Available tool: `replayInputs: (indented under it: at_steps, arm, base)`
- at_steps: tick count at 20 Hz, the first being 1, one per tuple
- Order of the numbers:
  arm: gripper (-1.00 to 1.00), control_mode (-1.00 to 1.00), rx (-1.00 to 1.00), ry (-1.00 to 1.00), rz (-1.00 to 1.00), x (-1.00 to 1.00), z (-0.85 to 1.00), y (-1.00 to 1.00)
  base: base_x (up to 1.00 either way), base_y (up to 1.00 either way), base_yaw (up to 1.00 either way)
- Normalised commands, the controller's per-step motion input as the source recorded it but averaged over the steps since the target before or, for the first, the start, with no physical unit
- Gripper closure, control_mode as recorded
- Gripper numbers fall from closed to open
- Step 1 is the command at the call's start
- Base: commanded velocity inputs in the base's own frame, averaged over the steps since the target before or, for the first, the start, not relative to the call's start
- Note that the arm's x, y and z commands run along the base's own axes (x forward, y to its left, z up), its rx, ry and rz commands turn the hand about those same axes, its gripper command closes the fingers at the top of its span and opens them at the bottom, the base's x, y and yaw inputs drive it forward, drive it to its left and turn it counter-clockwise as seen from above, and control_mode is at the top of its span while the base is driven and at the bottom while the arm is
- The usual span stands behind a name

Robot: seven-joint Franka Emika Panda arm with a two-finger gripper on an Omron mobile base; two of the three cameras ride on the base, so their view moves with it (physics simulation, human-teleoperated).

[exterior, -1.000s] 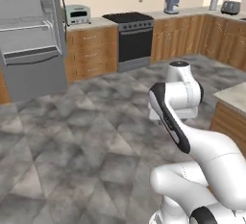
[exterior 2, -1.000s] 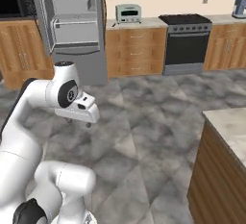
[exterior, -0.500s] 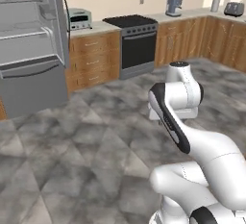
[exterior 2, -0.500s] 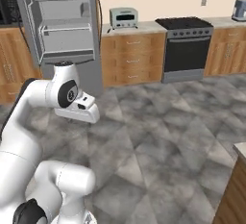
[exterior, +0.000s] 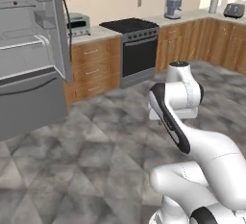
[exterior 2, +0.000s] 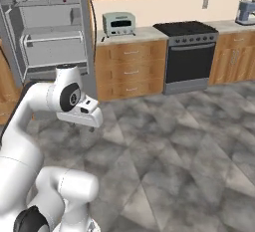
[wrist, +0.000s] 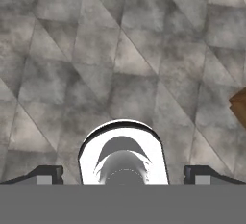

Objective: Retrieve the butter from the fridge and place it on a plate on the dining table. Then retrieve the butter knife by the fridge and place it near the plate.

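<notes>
My arm was folded close over base, likely tucked for driving. My claw (wrist: pixel 123 177) pointed down at grey tiled floor (wrist: pixel 120 50); tips spread wide at 7 and 5 o'clock of hand view, nothing between. Fridge (exterior: pixel 26 55) stood at 10 o'clock in left base view, tall axis upright, door open, shelves facing me. Butter too small to pick out inside. Stove (exterior 2: pixel 191 57) at 1 o'clock in right base view.

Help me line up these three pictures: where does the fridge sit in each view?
Left base view: the fridge fills the upper left, door open.
Right base view: upper left, behind the arm, shelves showing.
Hand view: floor tiles, no fridge.
Shared landmark: the toaster oven on the counter beside it.
</notes>
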Motion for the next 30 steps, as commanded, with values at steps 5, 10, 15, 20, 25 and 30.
replayInputs:
  at_steps: [5,10,15,20,25,30]
  arm:
    - [-1.00,1.00,0.00,0.00,0.00,0.00,0.00,0.00]
    - [-1.00,1.00,0.00,0.00,0.00,0.00,0.00,0.00]
    - [-1.00,1.00,0.00,0.00,0.00,0.00,0.00,0.00]
    - [-1.00,1.00,0.00,0.00,0.00,0.00,0.00,0.00]
    - [-1.00,1.00,0.00,0.00,0.00,0.00,0.00,0.00]
    - [-1.00,1.00,0.00,0.00,0.00,0.00,0.00,0.00]
  base:
    - [1.00,0.06,-0.05]
    - [1.00,-0.26,0.01]
    - [1.00,-0.34,0.05]
    - [0.96,-0.30,0.29]
    - [0.68,-0.22,0.31]
    - [0.86,-0.41,0.35]
